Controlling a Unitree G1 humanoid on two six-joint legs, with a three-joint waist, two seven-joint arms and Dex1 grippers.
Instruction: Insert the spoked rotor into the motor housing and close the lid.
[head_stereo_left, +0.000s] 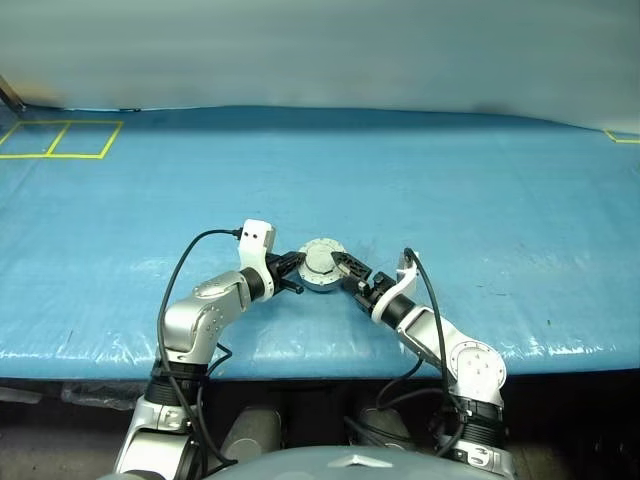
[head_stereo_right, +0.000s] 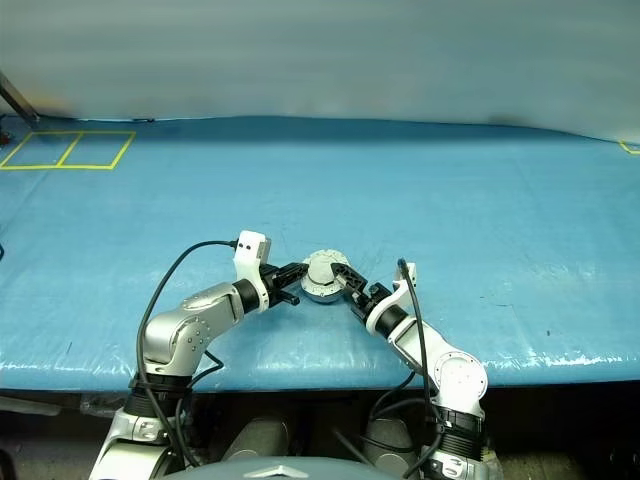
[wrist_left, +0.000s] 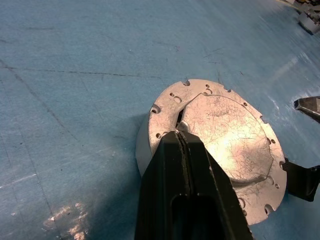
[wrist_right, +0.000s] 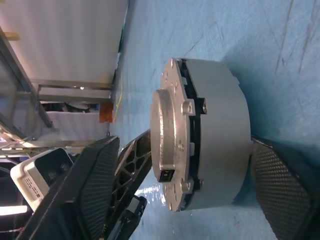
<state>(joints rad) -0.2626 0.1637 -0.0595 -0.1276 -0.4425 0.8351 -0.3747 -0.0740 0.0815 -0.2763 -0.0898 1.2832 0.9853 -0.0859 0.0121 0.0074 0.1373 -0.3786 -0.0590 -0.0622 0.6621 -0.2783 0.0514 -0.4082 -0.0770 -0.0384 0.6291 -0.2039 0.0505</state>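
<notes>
Pressing scratched grey lid (wrist_left: 227, 135): closed left gripper (wrist_left: 179, 136) | right gripper (wrist_right: 200, 185) straddling round housing (wrist_right: 220, 135), unclamped

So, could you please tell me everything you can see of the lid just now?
The lid is a round, scuffed silver-grey metal disc with a raised smooth centre and a flat rim ringed by small holes and notches. It lies closed on the motor housing, though a narrow dark gap shows under its rim. The left gripper, shut, presses its tips on the lid's top. The right gripper straddles the housing, fingers either side, not yet clamped.
</notes>
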